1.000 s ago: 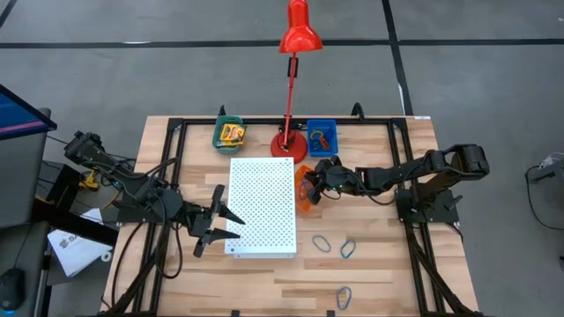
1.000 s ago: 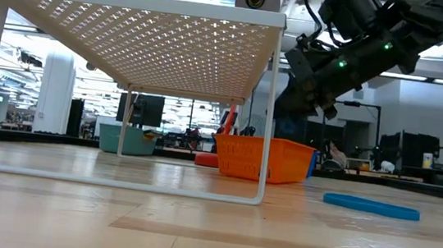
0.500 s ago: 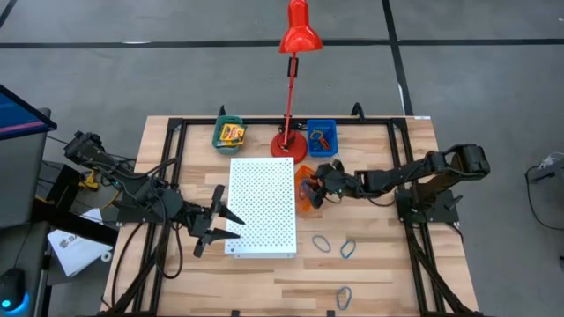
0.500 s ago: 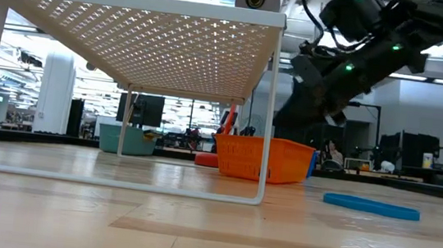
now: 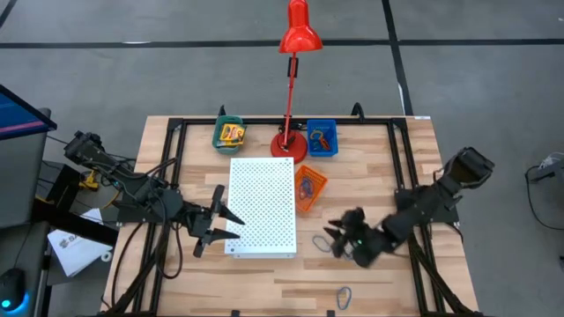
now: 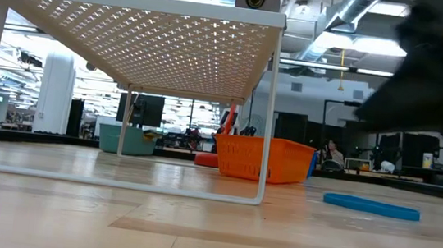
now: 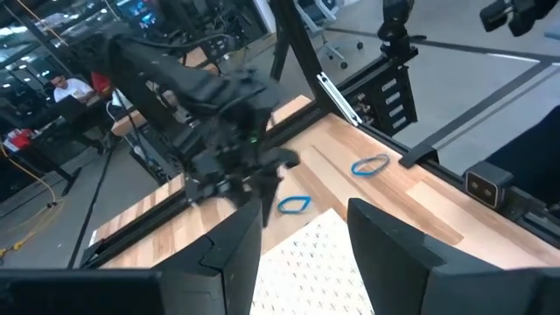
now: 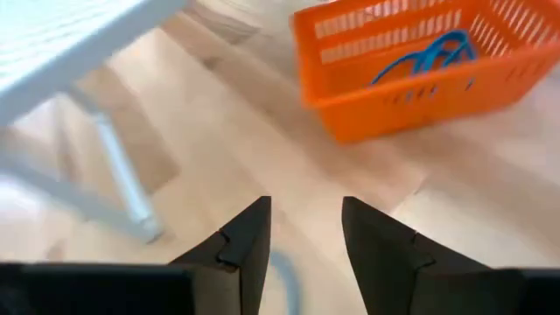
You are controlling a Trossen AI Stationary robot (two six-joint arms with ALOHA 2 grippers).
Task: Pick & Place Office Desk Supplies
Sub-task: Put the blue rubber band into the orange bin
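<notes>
My right gripper (image 5: 331, 239) is open, low over the table right of the white board's near corner, with a blue loop (image 5: 318, 243) beside its fingertips. In the right wrist view (image 8: 304, 208) a bit of that blue loop (image 8: 285, 278) shows between the fingers. Another blue loop (image 5: 342, 297) lies flat near the table's near edge. The orange bin (image 5: 309, 187) holds blue loops (image 8: 429, 54). The green bin (image 5: 230, 133) holds yellow printed boxes. The blue bin (image 5: 322, 136) holds tools with red and yellow handles. My left gripper (image 5: 216, 222) waits open at the board's left edge.
The white perforated board (image 5: 263, 205) stands on thin legs (image 8: 118, 171) in the table's middle. The red desk lamp (image 5: 289, 141) rises from its base at the far edge between the green and blue bins. Bare wood lies along the table's near edge (image 5: 264, 295).
My right arm has swung quickly from over the orange bin toward the table's near edge and down to the blue loops beside the board's near right corner. It is blurred in the low view. The orange bin now shows uncovered from above.
</notes>
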